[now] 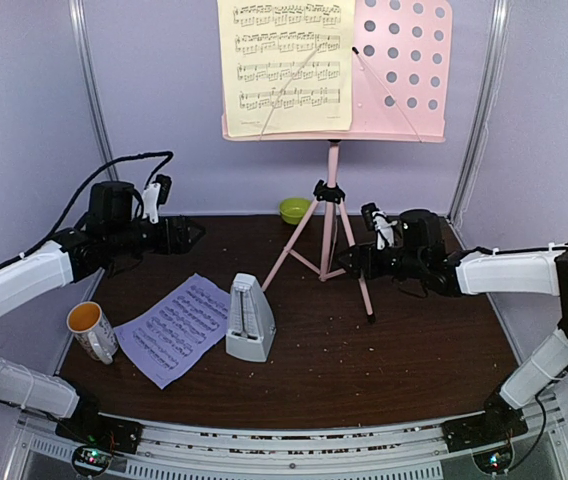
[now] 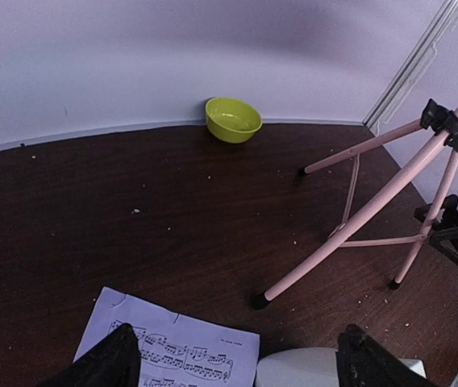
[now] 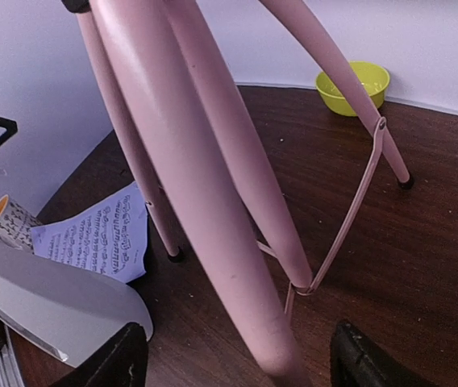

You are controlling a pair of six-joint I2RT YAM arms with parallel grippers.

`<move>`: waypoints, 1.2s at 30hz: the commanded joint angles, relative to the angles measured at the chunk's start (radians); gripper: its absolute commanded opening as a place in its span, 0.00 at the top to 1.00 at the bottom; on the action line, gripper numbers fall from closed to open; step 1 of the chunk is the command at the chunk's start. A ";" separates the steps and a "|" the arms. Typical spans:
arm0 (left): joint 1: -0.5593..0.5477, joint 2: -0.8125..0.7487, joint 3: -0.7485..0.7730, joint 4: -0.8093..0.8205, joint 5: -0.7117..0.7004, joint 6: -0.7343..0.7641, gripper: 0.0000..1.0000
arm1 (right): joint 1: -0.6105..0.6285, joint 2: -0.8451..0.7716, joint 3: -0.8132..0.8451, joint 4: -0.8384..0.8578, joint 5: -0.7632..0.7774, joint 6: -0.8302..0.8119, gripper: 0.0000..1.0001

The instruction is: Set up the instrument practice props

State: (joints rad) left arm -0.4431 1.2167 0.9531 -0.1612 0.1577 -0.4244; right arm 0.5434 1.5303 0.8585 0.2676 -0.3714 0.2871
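- Right pincer (image 3: 233, 359) stands apart, astride one leg of the pink music stand (image 1: 332, 185) at the back of the worktop (image 1: 414, 350).
- Left pincer (image 2: 237, 363), spread wide, hangs near the lavender sheet (image 2: 172, 355) and metronome (image 2: 310, 367).

The left pincer (image 2: 239, 343) hangs spread wide above the dark bench (image 2: 92, 218).
Under it, by the left finger, lies the lavender music sheet (image 2: 172, 351). The top of the pale metronome (image 2: 310, 367) shows just inside the right finger. Ahead and to the right stand the legs of the pink music stand (image 2: 358, 218), and far ahead a lime-green bowl (image 2: 233, 119) sits by the wall.
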 commanded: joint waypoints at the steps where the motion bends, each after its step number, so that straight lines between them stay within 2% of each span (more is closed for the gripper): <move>1: 0.042 -0.005 -0.021 -0.068 -0.021 -0.053 0.13 | -0.002 -0.023 -0.042 0.110 -0.077 0.075 0.24; 10: 0.110 0.008 -0.059 -0.197 -0.088 -0.123 0.09 | 0.029 -0.055 -0.122 0.190 -0.124 0.139 0.36; 19: 0.157 0.029 -0.051 -0.338 -0.153 -0.151 0.02 | 0.062 -0.099 -0.171 0.220 -0.129 0.169 0.38; 22: 0.177 0.053 -0.031 -0.420 -0.180 -0.147 0.02 | 0.063 -0.126 -0.185 0.217 -0.101 0.172 0.34; 28: 0.253 0.112 -0.001 -0.589 -0.194 -0.110 0.02 | 0.050 -0.212 -0.176 0.124 -0.011 0.133 0.19; 36: 0.302 0.241 0.059 -0.692 -0.222 0.025 0.02 | 0.036 -0.273 -0.159 0.097 -0.013 0.113 0.12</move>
State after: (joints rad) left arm -0.1471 1.3861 0.9585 -0.7773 -0.0414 -0.4877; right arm 0.5869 1.2888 0.6807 0.3820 -0.4046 0.4171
